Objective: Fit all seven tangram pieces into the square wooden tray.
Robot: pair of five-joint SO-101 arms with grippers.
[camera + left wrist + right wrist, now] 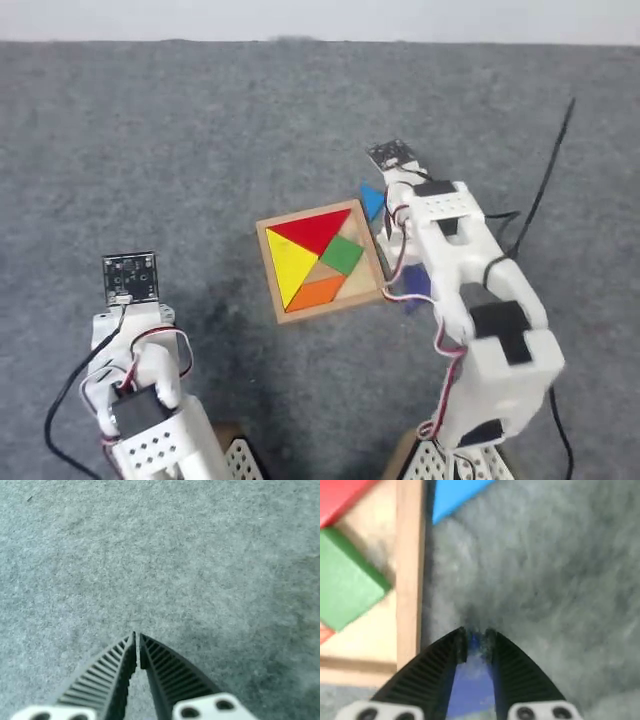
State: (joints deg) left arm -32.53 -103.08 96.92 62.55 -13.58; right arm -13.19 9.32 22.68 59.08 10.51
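**Right wrist view: dark blue piece not yet gripped, grasp pending**

Finding 1. My right pincer is closed down to a narrow slit over the dark blue piece, with nothing held. The piece shows through the gap between the jaws, and its outline is hidden by them. It is resting on the carpet.

Finding 2. The pincer tips stand just outside the square wooden tray, beside its rim and near one corner.

Finding 3. Inside the rim the green square and the red triangle are seated, with bare tray floor around the square. From the high view the yellow triangle and the orange piece are also in. So is what looks like a small brown triangle. Bare wood remains along the side nearest my right arm.

Finding 4. The light blue piece lies outside the tray, against the rim, further along the same side.

Finding 5. My left pincer is closed tip to tip on nothing, over bare grey carpet, well apart from the tray.

Assessment. By my count five pieces are in and two are out, and the step in hand is reaching to pick up the dark blue one. The next move calls for opening over the dark blue piece and gripping it. It should be released only once it lies flat. The rim is close, so a low carry risks nudging the tray and unsettling the seated pieces.
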